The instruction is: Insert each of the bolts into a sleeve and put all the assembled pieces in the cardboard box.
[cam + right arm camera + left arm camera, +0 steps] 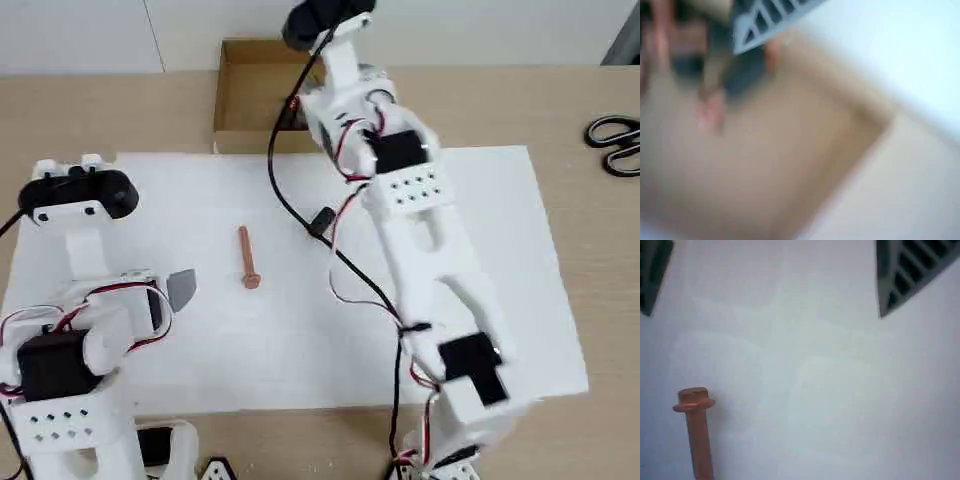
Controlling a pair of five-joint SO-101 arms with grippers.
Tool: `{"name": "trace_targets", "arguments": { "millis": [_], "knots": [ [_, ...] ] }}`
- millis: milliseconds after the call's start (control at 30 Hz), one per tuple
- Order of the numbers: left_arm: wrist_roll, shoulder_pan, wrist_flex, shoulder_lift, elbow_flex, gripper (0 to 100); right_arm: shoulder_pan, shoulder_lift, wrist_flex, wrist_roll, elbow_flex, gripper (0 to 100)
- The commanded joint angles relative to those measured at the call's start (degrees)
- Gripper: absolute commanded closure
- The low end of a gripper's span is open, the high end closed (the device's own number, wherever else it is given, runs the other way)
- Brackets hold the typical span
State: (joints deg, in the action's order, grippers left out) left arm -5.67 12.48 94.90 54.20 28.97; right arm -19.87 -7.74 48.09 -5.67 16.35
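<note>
Nearest the lens on the left wrist, the left gripper (765, 315) hangs just above the white sheet (840, 390). Its fingers (905, 275) are released and spread wide, with nothing between them. Just beyond them a copper-coloured flanged bolt (696, 430) lies flat on the sheet, its shank bare (no sleeve on it).

In the high view that bolt rests near the middle of the sheet, its head toward the arms' bases. It is a little apart from the left gripper and well apart from the cardboard box (250, 100), which stands on the wooden worktop (100, 110) at the sheet's far edge.

The right arm (425, 240) stretches across the sheet to that box, and the right gripper (755, 25) is over its open inside. Whether it is released or clenched on something we cannot tell.

Beneath it, blurred reddish and dark shapes (710, 107) lie on the box floor. We take them for bolts already sleeved and delivered, though we cannot count them. A pair of scissors (615, 140) lies on the worktop, well off to one side.

As we judge it, the task is far along but not finished. Some pieces are in the box, while the bolt on the sheet has yet to get a sleeve and be carried over.
</note>
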Motion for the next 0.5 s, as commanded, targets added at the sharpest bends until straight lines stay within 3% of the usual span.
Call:
{"name": "trace_targets", "arguments": {
  "millis": [0, 233, 333, 467],
  "knots": [
    [0.53, 0.00, 0.18, 0.70, -1.89, 73, 2.59, 7.25, 14.99, -0.18, 0.97, 78.6],
    [0.53, 0.00, 0.26, 0.70, -1.89, 73, 4.88, 13.41, 37.32, -0.09, 0.97, 78.6],
    [0.53, 0.00, 0.26, 0.70, -1.89, 73, 1.80, 14.73, 44.35, 0.00, 0.97, 78.6],
    [0.53, 0.00, 0.26, 0.70, -1.89, 73, -5.49, 14.55, 45.32, 0.00, 0.97, 78.6]
  ]
}}
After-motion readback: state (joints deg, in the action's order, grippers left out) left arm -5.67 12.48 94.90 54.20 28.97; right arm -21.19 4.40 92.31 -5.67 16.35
